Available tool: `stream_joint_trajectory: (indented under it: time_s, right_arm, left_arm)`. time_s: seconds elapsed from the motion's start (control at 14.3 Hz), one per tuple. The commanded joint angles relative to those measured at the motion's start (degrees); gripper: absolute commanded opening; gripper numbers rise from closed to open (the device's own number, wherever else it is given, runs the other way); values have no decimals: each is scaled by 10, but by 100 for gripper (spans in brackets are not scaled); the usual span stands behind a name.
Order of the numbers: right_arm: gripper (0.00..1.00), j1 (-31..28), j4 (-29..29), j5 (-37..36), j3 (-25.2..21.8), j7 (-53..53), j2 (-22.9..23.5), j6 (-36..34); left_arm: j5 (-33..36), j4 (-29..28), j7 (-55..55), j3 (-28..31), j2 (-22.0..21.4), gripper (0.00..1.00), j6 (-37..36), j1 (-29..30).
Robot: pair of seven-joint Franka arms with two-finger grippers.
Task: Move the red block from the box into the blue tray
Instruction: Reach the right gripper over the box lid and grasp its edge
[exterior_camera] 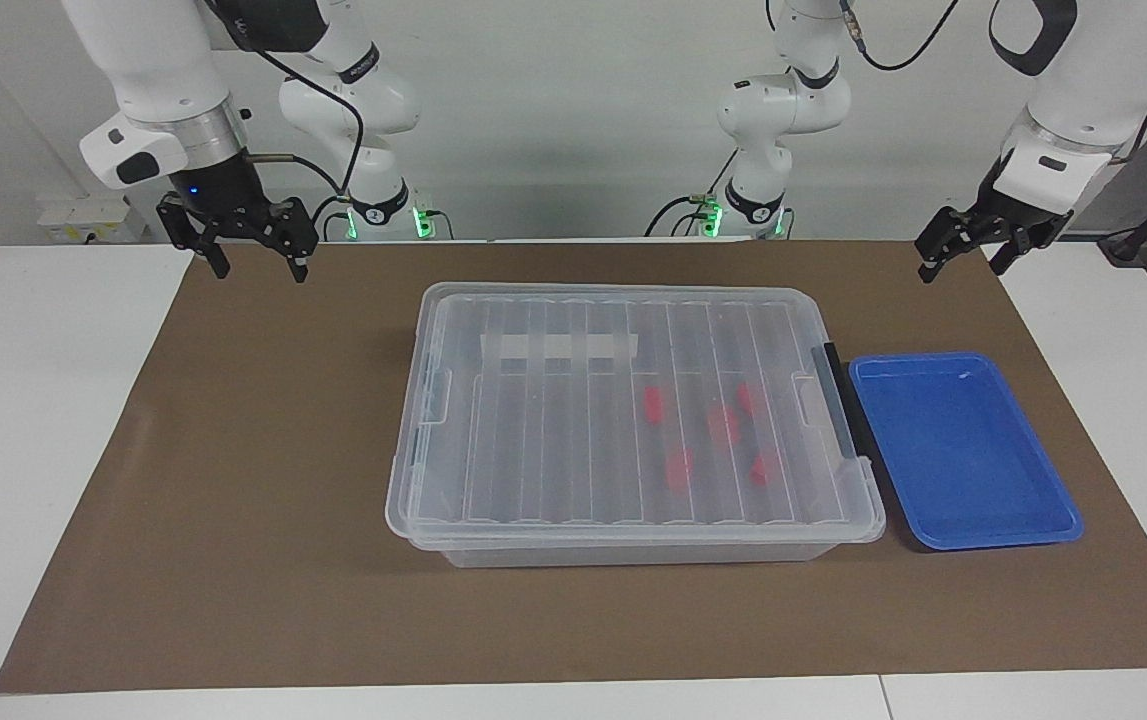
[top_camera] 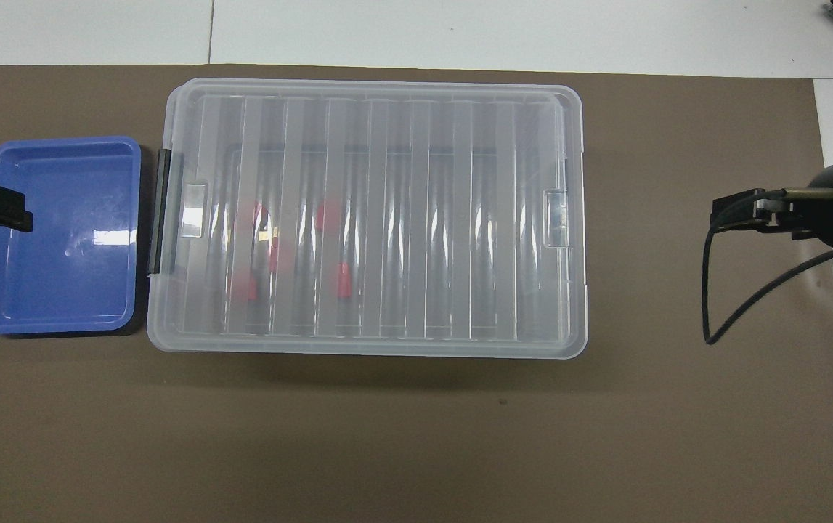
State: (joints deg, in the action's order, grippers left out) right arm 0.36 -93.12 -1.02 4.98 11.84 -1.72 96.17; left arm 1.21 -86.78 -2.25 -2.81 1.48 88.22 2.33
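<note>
The box (exterior_camera: 533, 440) is a large clear bin in the middle of the brown mat, and its ribbed lid is on. Several red blocks lie inside it at the left arm's end, among them one (exterior_camera: 678, 468) and another (exterior_camera: 723, 425); from overhead they show through the lid (top_camera: 343, 282). Beside that end of the box lies the blue tray (exterior_camera: 963, 450) (top_camera: 60, 232), with nothing in it. My right gripper (exterior_camera: 260, 270) hangs open over the mat's edge at the right arm's end. At the other end my left gripper (exterior_camera: 958, 265) waits open over the mat's edge.
A black latch (exterior_camera: 838, 400) runs along the box end that faces the tray. A white reflection shows on the lid. The right arm's black cable (top_camera: 736, 305) loops over the mat. White tabletop (exterior_camera: 33, 400) surrounds the mat.
</note>
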Motion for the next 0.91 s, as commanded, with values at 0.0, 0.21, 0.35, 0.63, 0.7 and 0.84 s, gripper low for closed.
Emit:
stream_joint_trajectory:
  time_s: [0.0,0.21,0.35,0.63,0.7,0.84]
  right_arm:
    - [82,24,-21,3,2,43,7,46]
    - [25,46,-24,4,3,67,30,80]
    - [0,67,-24,4,3,89,45,101]
    - [0,88,-34,3,3,93,60,135]
    - [12,89,-42,3,4,93,62,150]
    - [27,94,-43,2,3,94,72,156]
  left_arm:
    - [-7,-21,1,0,-17,100,6,4]
    - [-6,-21,1,0,-17,100,6,4]
    - [-6,-21,1,0,-17,100,6,4]
    - [-6,-21,1,0,-17,100,6,4]
    - [-6,-20,1,0,-17,100,6,3]
    - [-7,-20,1,0,-17,100,6,4]
